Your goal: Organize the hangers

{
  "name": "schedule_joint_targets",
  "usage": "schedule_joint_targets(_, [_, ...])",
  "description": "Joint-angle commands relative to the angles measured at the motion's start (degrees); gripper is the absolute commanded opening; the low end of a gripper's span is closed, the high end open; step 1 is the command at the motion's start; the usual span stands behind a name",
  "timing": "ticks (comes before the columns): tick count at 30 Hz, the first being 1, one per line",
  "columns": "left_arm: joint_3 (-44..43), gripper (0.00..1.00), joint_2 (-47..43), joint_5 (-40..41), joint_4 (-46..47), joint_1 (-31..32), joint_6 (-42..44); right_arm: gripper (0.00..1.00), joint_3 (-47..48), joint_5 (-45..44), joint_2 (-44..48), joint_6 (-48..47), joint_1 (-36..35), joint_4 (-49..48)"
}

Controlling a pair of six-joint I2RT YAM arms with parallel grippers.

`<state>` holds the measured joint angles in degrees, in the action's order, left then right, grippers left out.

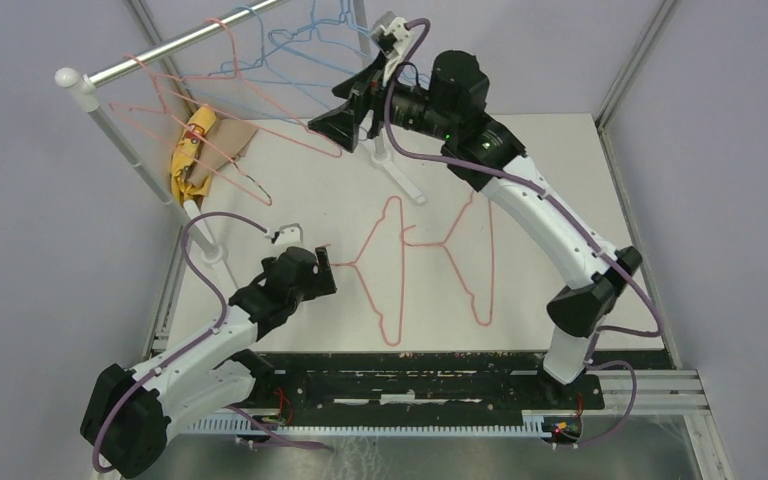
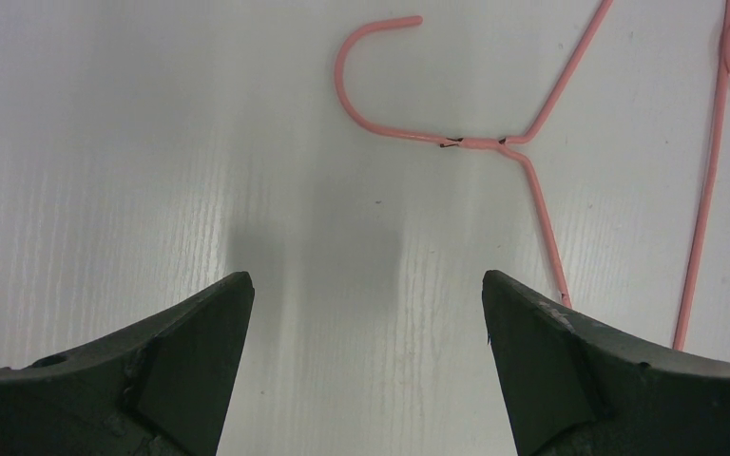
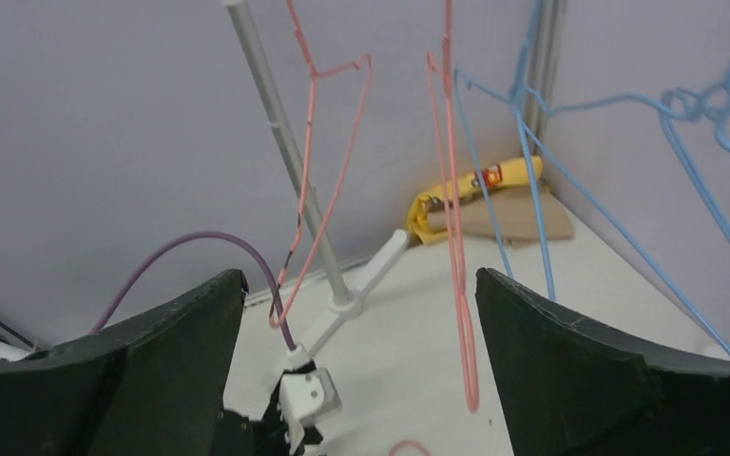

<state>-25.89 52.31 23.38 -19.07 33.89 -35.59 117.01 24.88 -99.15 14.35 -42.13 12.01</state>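
While lying flat on the white table (image 1: 440,330), recorded as two loose items: the near pink hanger (image 1: 401,290) and, just beside it to the right, the far pink hanger (image 1: 490,260), both with hooks pointing left. Found the remainder on the silver rail (image 1: 175,45): hung pink hangers (image 3: 454,237) and hung blue hangers (image 3: 699,100).

Left gripper (image 2: 366,285): spread wide, holding nothing, set low over the table. Hook (image 2: 361,57) of the near pink hanger located ahead of the fingertips, not between them.

Right gripper (image 3: 361,275): likewise spread and empty, raised beside the hung hangers. Contact with any wire could not be confirmed.

Handling, as judged:
- Thin coated wire, very light.
- Springy rather than rigid; rated able to keep shape under a single pinch.
- Smooth, hence likely to slip or pivot between two fingers.
- Fragility rated low; bending under a hard squeeze rated possible.
- Flat lie on the table expected to hinder getting a finger beneath.

Grip point, as judged:
- Twisted neck (image 2: 480,142), at the junction of hook and shoulders, preferred.
- Doubled wire there, hence thicker purchase and less rotation.
- Hook left free for the rail.
- Long bottom bar not recommended: swing and droop expected, hook hard to aim.
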Motion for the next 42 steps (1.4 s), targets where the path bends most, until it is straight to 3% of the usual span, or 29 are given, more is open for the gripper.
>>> schedule_joint_targets(1, [-1.09,0.97,-1.69,0.01,2.91,0.24,-1.96,1.00,11.15,9.53,-9.56,4.01,-1.02,-8.15])
schedule_joint_targets(5, [-0.96,0.97,-2.85,0.17,2.70,0.25,-1.61,1.00,20.82,11.83,-18.27,4.46,-2.13,-11.08])
schedule_joint_targets(12, [-0.74,0.97,-5.36,0.69,1.87,0.30,-1.10,1.00,28.81,11.75,-27.93,9.15,-2.61,-23.07])
schedule_joint_targets(16, [-0.73,0.97,-6.30,0.88,1.09,0.30,-1.14,1.00,35.63,10.96,-33.27,11.08,-2.68,-23.64])
schedule_joint_targets(32, [-0.10,0.97,-9.67,1.67,-0.05,0.30,-1.55,1.00,41.01,2.13,-39.64,9.07,-2.99,-22.72])
schedule_joint_targets(37, [-0.02,0.97,-9.87,1.74,-0.13,0.32,-1.58,1.00,41.28,-2.52,-39.88,2.89,-4.98,-19.54])
schedule_joint_targets(42, [-0.26,0.97,-9.86,1.79,-0.09,0.30,-1.48,1.00,39.53,-12.59,-38.59,-4.07,-6.94,-17.50])
